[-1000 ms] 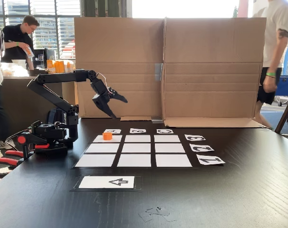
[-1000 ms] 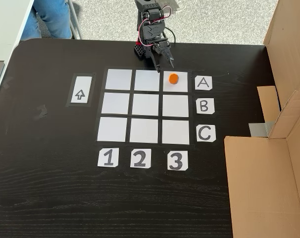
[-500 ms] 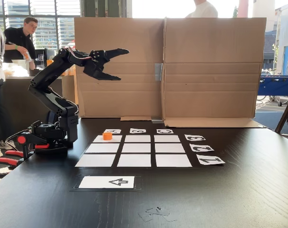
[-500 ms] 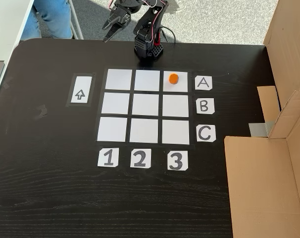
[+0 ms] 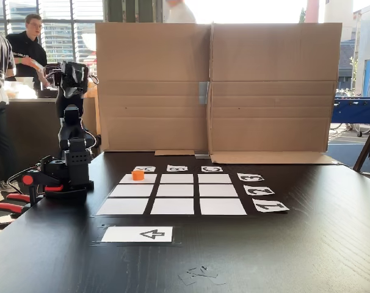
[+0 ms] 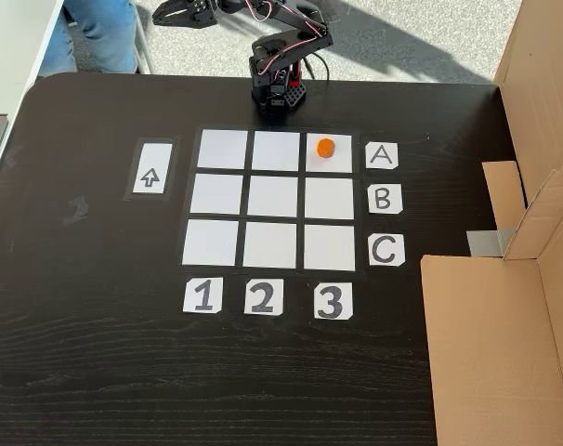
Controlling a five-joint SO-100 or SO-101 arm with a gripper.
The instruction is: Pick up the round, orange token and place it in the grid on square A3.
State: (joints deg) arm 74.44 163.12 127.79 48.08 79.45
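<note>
On the grid's (image 6: pixel 272 199) corner cell in line with the A and 3 cards, square A3 (image 6: pixel 330 163), sits the token (image 6: pixel 325 147), upright on its flat base, in the far part of that cell as the top-down fixed view shows it; in the low fixed view it stands on the far left cell (image 5: pixel 138 174). By the look of it the token is a small stiff plug, light, likely smooth on its sides, so it could squirt out of a careless pinch or tip if nudged; the sound hold would be across its round wall, low down, fingers coming from straight above. It does not look fragile. The hand (image 6: pixel 166 13) is well apart from it, out beyond the far edge of the desk (image 6: pixel 96 353) and left of the arm's base in the top-down view, touching nothing that can be made out; it appears empty, but its fingers are too small and dark to say how far open they stand. In the low view the arm rises upright over its base at the left. The token seems already on its goal.
</note>
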